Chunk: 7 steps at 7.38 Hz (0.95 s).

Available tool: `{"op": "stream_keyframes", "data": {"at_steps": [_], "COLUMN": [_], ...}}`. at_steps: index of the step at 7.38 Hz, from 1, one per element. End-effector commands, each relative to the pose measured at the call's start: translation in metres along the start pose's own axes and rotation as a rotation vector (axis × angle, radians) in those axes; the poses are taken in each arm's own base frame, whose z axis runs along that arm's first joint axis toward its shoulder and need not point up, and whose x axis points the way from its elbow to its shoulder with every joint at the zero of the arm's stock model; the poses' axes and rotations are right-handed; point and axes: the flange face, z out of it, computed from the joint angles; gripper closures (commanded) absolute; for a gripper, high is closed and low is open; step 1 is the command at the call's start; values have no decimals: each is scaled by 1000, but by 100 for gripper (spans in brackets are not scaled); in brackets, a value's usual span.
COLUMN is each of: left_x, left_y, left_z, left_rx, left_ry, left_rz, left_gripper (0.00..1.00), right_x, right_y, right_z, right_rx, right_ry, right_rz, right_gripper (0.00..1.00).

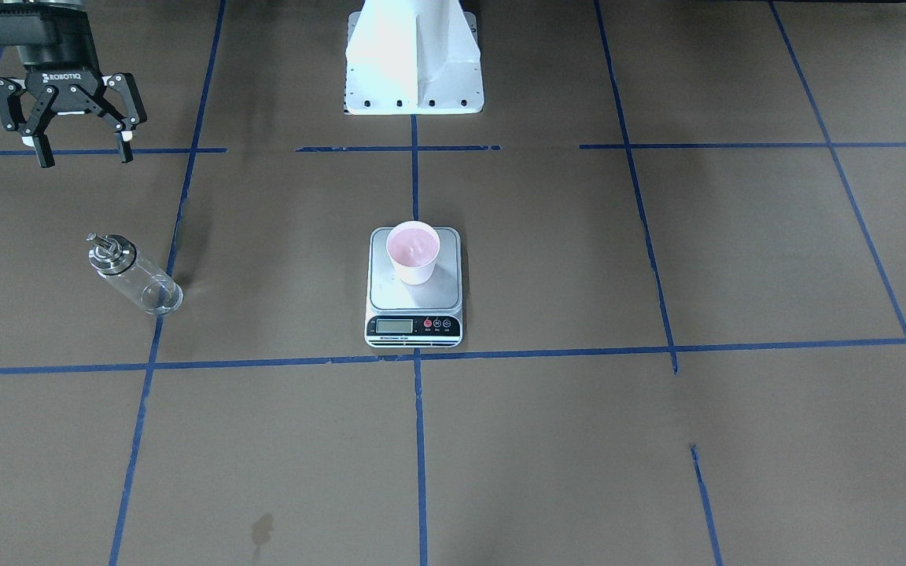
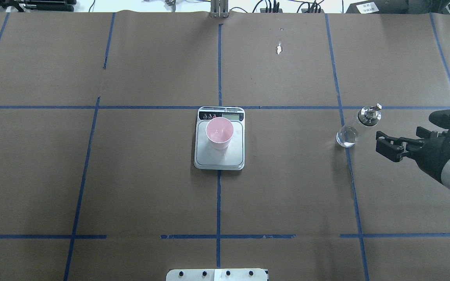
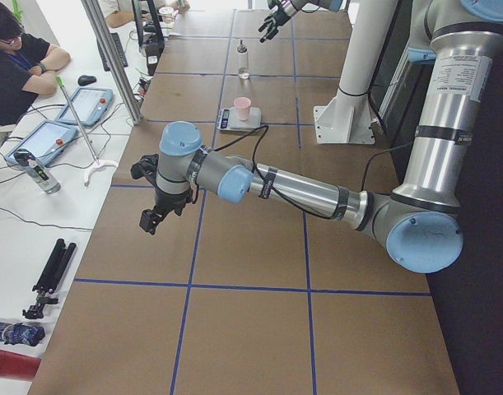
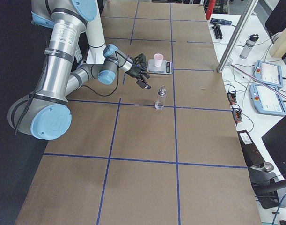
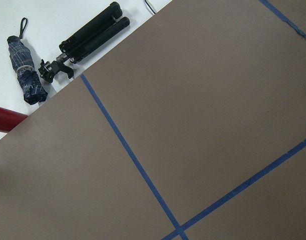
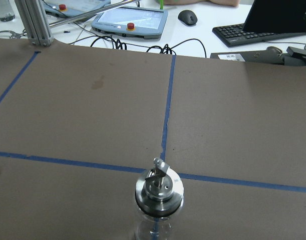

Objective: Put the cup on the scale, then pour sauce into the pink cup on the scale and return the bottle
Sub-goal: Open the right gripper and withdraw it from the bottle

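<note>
Cup: upright on scale.
Bottle: standing near my right gripper, jaws spread, empty.
Left gripper: well away; open.
Risk: I'd judge an off-centre grab topples the slick glass.

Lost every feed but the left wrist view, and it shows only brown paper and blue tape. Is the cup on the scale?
Observer: Yes. The cup stands upright on the scale, on its steel platform.
Operator: Bottle picked up?
Observer: No. The bottle stands upright on the table on the robot's right side, with nothing holding it.
Operator: What's nearest to it?
Observer: The right claw. It is open and hovers beside the bottle, apart from it.
</note>
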Motion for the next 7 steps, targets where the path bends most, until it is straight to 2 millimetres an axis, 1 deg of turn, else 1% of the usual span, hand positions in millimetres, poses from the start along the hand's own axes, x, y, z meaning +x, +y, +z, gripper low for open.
{"op": "stream_keyframes", "data": {"at_steps": [1, 2, 3, 4, 5, 6, 7], "left_x": [1, 0, 1, 1, 1, 1, 1], "left_y": [-1, 0, -1, -1, -1, -1, -1], "left_z": [-1, 0, -1, -1, -1, -1, -1], "left_rx": [3, 2, 3, 3, 3, 3, 3], "left_ry": [4, 4, 4, 4, 4, 4, 4], "left_rz": [1, 0, 1, 1, 1, 1, 1], "left_gripper": [0, 0, 0, 0, 0, 0, 0], "right_x": [43, 75, 115, 143, 160, 187, 224], "right_y": [-39, -71, -98, -116, -113, -115, -121], "right_z": [0, 17, 30, 40, 52, 60, 63], "right_rx": [-89, -131, -179, -180, -196, -203, -259], "right_ry": [-25, -49, -87, -82, -58, -16, 43], "right_rz": [-42, -63, -67, -73, -151, -164, -189], "right_gripper": [0, 0, 0, 0, 0, 0, 0]}}
